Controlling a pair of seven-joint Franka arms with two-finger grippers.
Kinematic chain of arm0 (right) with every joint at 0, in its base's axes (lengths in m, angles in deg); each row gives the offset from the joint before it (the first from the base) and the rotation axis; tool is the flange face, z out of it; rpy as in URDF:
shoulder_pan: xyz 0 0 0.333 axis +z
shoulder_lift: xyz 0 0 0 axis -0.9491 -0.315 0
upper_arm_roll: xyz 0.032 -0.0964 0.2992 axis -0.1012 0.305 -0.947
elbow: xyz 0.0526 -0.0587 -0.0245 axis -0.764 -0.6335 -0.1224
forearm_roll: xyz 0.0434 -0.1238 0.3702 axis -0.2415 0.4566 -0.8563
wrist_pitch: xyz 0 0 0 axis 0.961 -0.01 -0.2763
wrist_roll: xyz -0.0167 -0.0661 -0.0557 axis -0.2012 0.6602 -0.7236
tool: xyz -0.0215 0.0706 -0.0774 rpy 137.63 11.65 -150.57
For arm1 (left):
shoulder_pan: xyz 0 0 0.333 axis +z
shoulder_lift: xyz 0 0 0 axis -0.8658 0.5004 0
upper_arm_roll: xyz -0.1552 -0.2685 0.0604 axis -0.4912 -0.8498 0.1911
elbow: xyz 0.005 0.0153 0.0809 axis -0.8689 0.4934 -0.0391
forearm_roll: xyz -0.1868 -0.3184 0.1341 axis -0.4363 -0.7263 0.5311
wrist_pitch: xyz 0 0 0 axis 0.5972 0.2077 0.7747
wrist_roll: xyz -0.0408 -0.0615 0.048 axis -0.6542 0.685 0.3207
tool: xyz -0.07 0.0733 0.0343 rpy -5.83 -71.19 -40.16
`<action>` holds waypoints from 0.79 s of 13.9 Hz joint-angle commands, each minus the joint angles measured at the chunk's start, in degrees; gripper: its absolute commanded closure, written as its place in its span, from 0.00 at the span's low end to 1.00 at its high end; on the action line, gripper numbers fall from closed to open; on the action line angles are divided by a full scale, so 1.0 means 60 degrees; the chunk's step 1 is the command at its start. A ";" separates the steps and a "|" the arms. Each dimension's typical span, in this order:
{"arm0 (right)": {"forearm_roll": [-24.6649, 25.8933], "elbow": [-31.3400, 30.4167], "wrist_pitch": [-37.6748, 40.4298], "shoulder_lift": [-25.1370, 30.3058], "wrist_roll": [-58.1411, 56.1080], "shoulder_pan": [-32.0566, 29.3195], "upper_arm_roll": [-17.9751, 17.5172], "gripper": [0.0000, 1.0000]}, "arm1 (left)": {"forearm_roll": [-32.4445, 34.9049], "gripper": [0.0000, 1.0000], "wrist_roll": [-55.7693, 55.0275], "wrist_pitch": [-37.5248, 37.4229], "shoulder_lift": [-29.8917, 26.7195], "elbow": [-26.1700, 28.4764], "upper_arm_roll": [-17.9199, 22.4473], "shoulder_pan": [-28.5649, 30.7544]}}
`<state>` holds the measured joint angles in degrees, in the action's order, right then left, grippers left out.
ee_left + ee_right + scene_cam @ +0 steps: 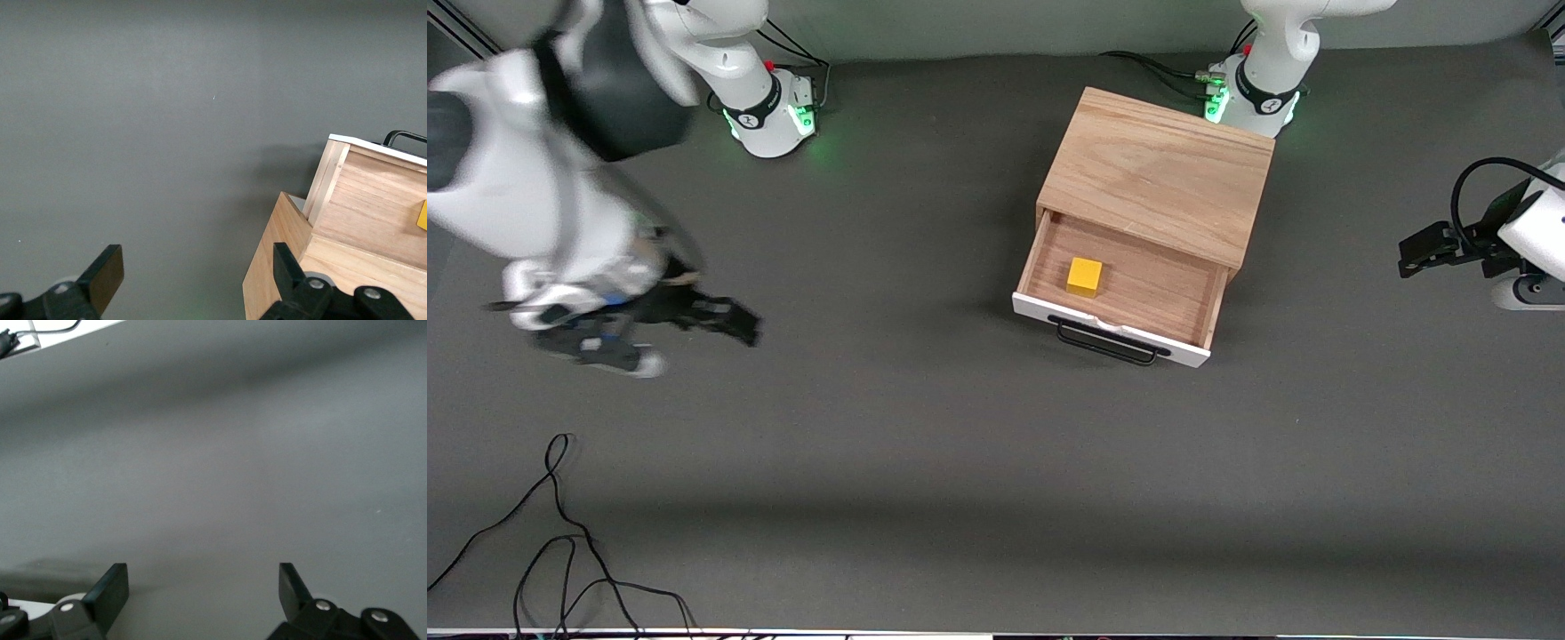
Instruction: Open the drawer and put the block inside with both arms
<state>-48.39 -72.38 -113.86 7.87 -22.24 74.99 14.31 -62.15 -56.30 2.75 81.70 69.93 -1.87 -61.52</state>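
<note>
Front view: set high across the table, facing the two bases along the top edge, looking steeply down and taking in the whole grey surface, the oak box with the open drawer, and both arms.

Left wrist view: mounted just above the left gripper, looking out between its spread fingers, high over the table, with a corner of the box and the drawer just beside one fingertip. Shares box and drawer with the front view.

Right wrist view: mounted the same way above the right gripper, fingers wide apart, facing bare table only; shares just that surface with the front view.
</note>
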 commanded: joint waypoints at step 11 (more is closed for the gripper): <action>0.0215 -0.1643 -0.0153 0.1168 -0.2825 0.0013 0.1433 0.00 | -0.0073 0.00 0.0170 -0.0190 -0.0116 0.0037 0.0166 -0.0196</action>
<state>-47.83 -81.48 -113.62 14.58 -36.65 74.68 22.35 -62.19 -56.28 2.38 81.70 69.94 -1.83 -61.59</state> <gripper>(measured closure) 0.000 0.000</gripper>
